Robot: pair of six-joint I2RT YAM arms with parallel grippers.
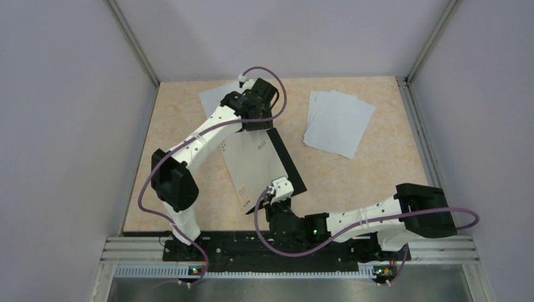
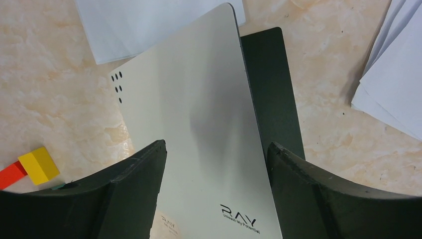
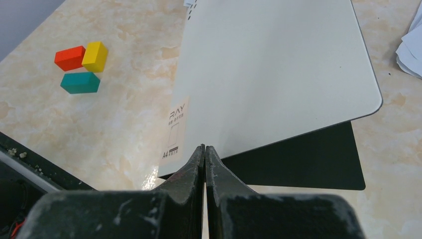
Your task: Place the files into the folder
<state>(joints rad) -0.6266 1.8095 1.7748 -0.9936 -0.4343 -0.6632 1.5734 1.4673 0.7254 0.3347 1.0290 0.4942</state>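
Files [image 2: 393,69] partly beyond right edge

Bare tabletop [image 1: 384,176] separates folder [image 1: 252,160] from files [image 1: 338,123]; coloured blocks [image 3: 82,67] flank folder's left.

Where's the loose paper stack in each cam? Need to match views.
Top external: paper stack lies far right on the table, right of the folder.
Left wrist: paper stack is cut off by the right frame edge, only its fanned corners showing.
Right wrist: paper stack is a sliver at the upper right edge.
Shared landmark: the folder's silver cover with RAY lettering.
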